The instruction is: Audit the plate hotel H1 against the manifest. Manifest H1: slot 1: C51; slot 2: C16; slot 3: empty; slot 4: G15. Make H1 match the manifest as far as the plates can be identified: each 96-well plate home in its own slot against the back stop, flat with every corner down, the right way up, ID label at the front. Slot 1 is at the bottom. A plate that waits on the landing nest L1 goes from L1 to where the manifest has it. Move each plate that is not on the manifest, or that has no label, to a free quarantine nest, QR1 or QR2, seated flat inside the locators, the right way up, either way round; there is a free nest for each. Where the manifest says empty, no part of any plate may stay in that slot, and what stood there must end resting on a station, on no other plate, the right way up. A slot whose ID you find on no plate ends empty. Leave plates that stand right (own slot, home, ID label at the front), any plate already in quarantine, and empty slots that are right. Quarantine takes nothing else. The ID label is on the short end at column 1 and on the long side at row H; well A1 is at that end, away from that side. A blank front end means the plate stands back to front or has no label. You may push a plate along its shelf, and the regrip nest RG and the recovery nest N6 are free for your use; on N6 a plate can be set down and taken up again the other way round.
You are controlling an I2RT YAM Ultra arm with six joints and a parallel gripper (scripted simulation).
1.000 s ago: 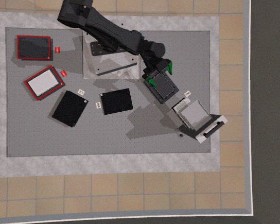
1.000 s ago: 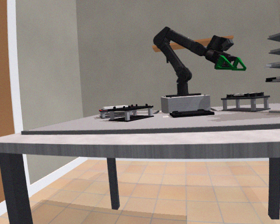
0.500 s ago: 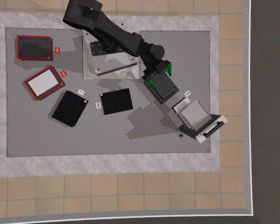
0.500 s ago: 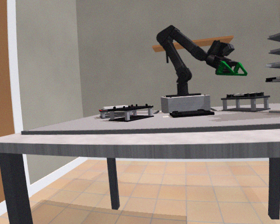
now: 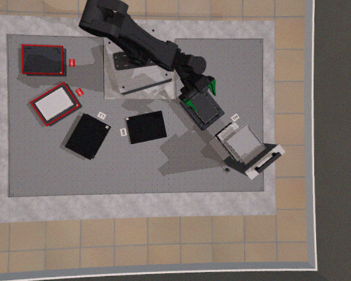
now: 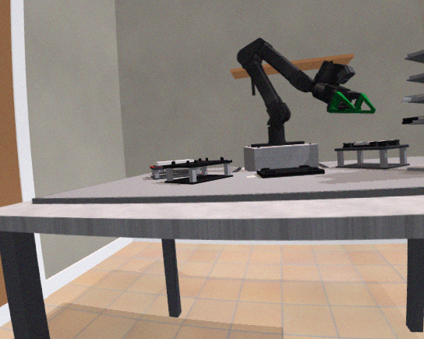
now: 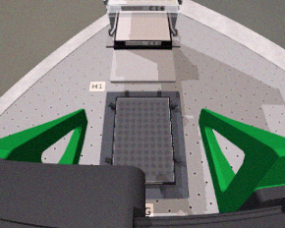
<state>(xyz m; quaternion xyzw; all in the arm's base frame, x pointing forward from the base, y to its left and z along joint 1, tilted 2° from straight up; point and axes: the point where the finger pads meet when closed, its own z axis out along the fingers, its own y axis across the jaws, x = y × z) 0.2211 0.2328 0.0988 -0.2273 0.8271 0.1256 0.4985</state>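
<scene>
My gripper (image 5: 201,95) (image 6: 369,109) (image 7: 142,115) has green fingers and is wide open with nothing between them. It hangs above the landing nest L1 (image 5: 199,123) (image 6: 372,149) (image 7: 109,103), tilted down towards it. A grey 96-well plate (image 5: 205,108) (image 7: 142,138) lies flat in that nest, below and between the fingers, untouched. The plate hotel H1 (image 5: 246,144) (image 6: 422,76) (image 7: 142,29) stands just beyond the nest. A light plate (image 5: 228,131) shows in one of its shelves. I cannot read any ID labels.
Two red-framed quarantine nests stand at the far left: one (image 5: 42,59) is bare and dark, the other (image 5: 54,103) holds a white plate. Two black nests (image 5: 86,135) (image 5: 146,126) stand mid-table. The arm's base block (image 6: 280,157) is behind them.
</scene>
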